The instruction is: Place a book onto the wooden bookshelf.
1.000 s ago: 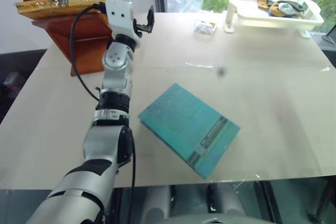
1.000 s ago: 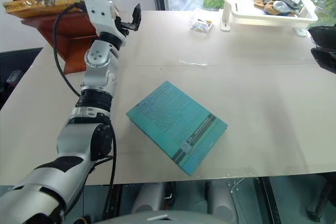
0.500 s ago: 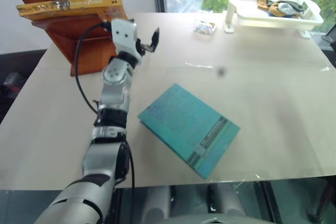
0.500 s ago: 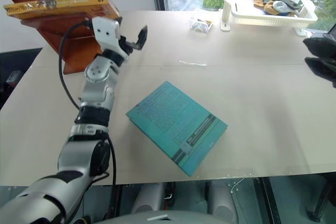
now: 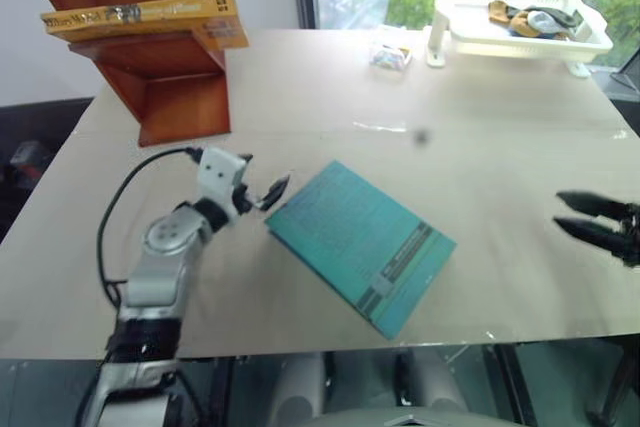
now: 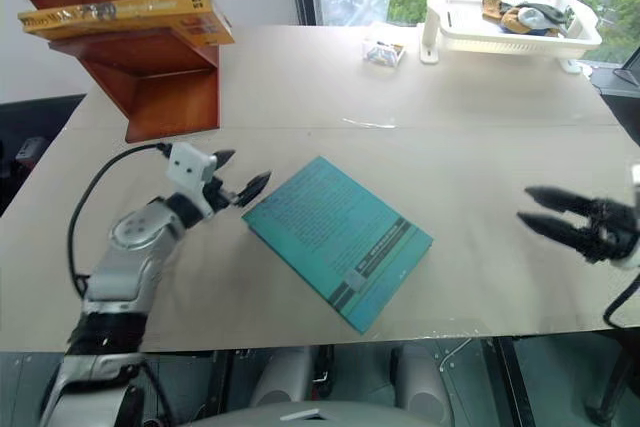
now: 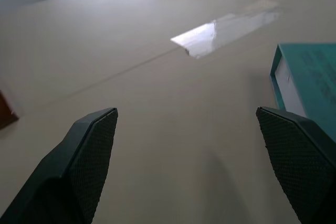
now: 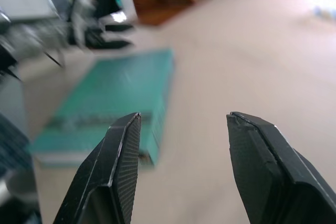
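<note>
The orange-yellow book [image 5: 140, 19] lies flat on a step of the reddish-brown wooden bookshelf [image 5: 175, 97] at the table's far left, with no gripper near it. My left gripper [image 6: 243, 171] hovers low over the table, open and empty, just left of a teal-green book [image 5: 360, 242]. Its wrist view shows the fingers [image 7: 94, 145] wide apart and the teal book's corner [image 7: 310, 77] beside one of them. My right gripper [image 6: 524, 204] is at the table's right side, open and empty, pointing toward the teal book [image 8: 121, 93].
A white basket [image 5: 520, 37] with several small items stands at the back right. A small clear packet [image 5: 390, 54] lies near it. The table's front edge runs just below the teal book.
My left arm dropped from beside the bookshelf and pulled back to the table by the teal book. My right gripper sank into view at the right. The orange-yellow book stayed on the shelf.
</note>
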